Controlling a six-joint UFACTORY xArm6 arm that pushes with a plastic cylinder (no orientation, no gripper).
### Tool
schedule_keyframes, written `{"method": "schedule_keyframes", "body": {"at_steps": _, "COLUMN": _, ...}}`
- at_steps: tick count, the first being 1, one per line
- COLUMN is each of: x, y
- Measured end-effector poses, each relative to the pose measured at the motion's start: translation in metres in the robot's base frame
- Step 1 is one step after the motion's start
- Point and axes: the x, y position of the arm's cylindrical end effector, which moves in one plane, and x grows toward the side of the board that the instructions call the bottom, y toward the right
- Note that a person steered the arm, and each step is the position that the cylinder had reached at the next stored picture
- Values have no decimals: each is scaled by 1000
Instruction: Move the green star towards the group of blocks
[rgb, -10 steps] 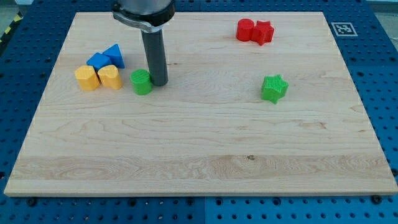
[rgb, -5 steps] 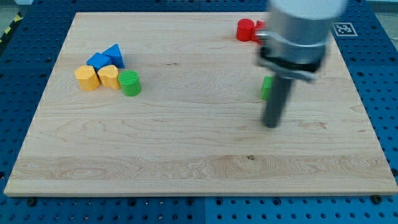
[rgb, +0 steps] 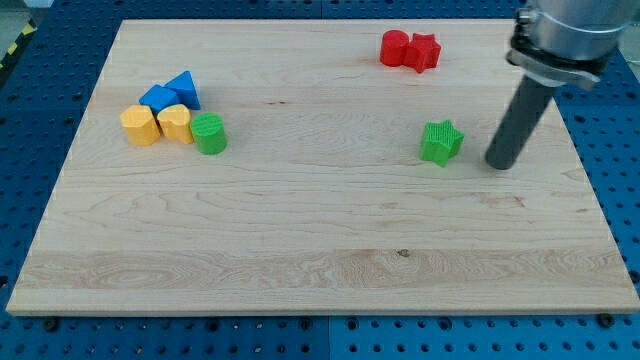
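Green star (rgb: 441, 141) resting alone right of centre, well apart from the group ending in the green cylinder (rgb: 209, 133) at left; my tip (rgb: 500, 165) set just right of it, touching nothing, seemingly placed to shove leftward

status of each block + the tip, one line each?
green star: alone, untouched, view's right
my tip: right of the star, small gap
green cylinder: against the left group
yellow blocks: side by side in the group
blue blocks: behind the yellows
red blocks: paired, view's top
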Motion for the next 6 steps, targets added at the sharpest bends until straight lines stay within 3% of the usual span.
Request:
{"method": "schedule_keyframes", "body": {"at_steps": 2, "x": -31, "y": -58}}
{"method": "schedule_keyframes", "body": {"at_steps": 6, "x": -32, "y": -208}}
